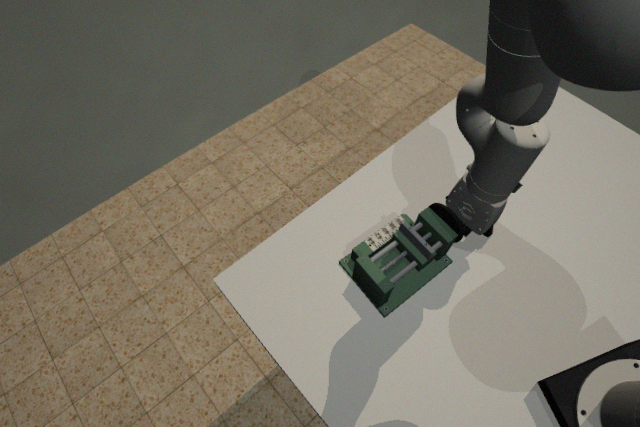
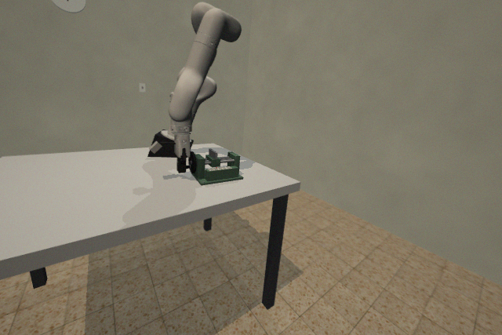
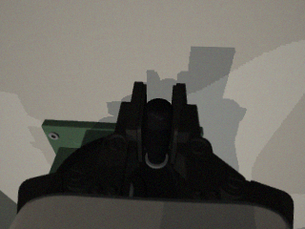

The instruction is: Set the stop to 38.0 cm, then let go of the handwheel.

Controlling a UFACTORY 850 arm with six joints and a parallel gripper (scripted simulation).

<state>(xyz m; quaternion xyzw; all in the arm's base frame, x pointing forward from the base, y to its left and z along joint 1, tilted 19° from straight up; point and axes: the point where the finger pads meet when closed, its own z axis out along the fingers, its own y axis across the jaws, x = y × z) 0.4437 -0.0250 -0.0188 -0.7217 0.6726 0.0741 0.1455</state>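
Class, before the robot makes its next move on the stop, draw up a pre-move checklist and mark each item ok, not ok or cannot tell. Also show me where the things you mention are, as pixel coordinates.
1. Gripper (image 1: 473,236) (image 2: 182,165) (image 3: 158,100) closed on the handwheel's knob (image 3: 158,121): ok, the dark knob sits between the fingers.
2. Green fixture (image 1: 418,285) (image 2: 222,180) (image 3: 78,131) upright on its base: ok.
3. Fixture fully on the white table (image 1: 289,288) (image 2: 81,202): ok, its base lies inside the edges.
4. Stop (image 1: 416,244) (image 2: 212,160) at 38.0 cm: cannot tell, the scale (image 1: 383,232) (image 2: 220,169) is too small to read.
5. Handwheel (image 1: 443,211) (image 2: 193,162) released: not ok, its knob is gripped.
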